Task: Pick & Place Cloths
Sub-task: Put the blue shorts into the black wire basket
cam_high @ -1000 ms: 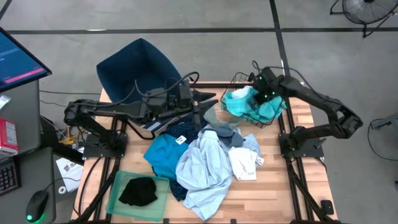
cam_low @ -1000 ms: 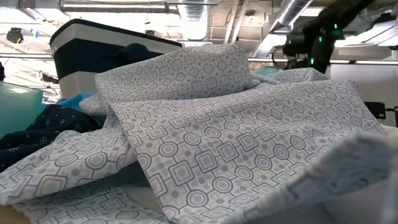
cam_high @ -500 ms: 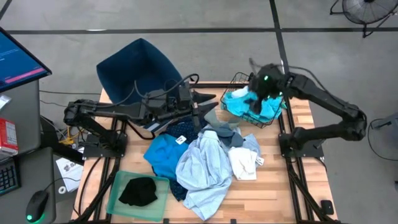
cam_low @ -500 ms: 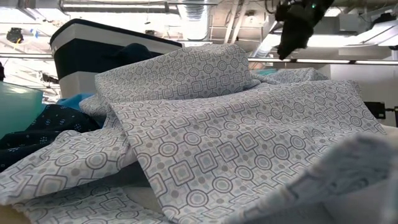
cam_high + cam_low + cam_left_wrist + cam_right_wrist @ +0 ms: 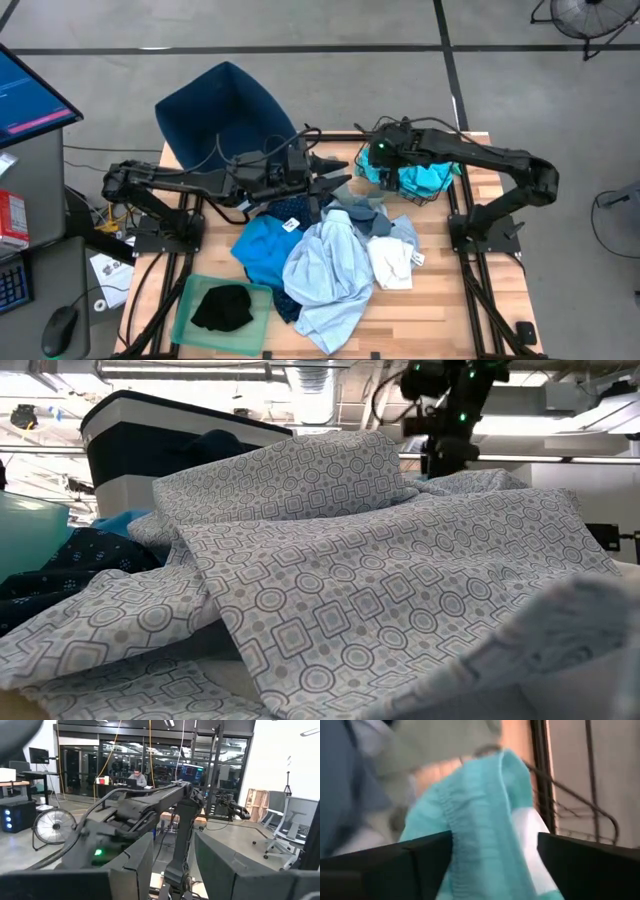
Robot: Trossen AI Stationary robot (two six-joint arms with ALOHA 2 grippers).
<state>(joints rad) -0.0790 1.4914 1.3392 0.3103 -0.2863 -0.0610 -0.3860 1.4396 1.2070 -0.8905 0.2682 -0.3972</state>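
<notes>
A turquoise cloth (image 5: 422,178) lies in a wire basket (image 5: 441,196) at the table's far right. Part of it (image 5: 485,815) drapes toward the basket's left rim. My right gripper (image 5: 373,166) hangs open over that rim, with the turquoise cloth showing between its fingers (image 5: 495,870). In the table's middle lies a heap of cloths: bright blue (image 5: 262,250), pale blue patterned (image 5: 325,270), white (image 5: 390,262), grey (image 5: 352,196) and dotted navy (image 5: 296,208). A black cloth (image 5: 222,308) rests on the green tray (image 5: 190,290). My left gripper (image 5: 340,173) is open above the heap's far edge, with nothing between its fingers (image 5: 172,870). My right gripper stands open over the turquoise cloth's ribbed edge (image 5: 455,820), pointing down. I cannot tell whether its fingers touch the cloth.
A dark blue bin (image 5: 225,110) leans at the far left of the table. The pale patterned cloth (image 5: 350,580) fills the low view. Bare wood shows along the table's right side (image 5: 440,290). A person sits at a desk in the room beyond.
My right gripper has gone from above the basket's middle toward the table's left edge. It now stands over the basket's left rim, close to my left gripper.
</notes>
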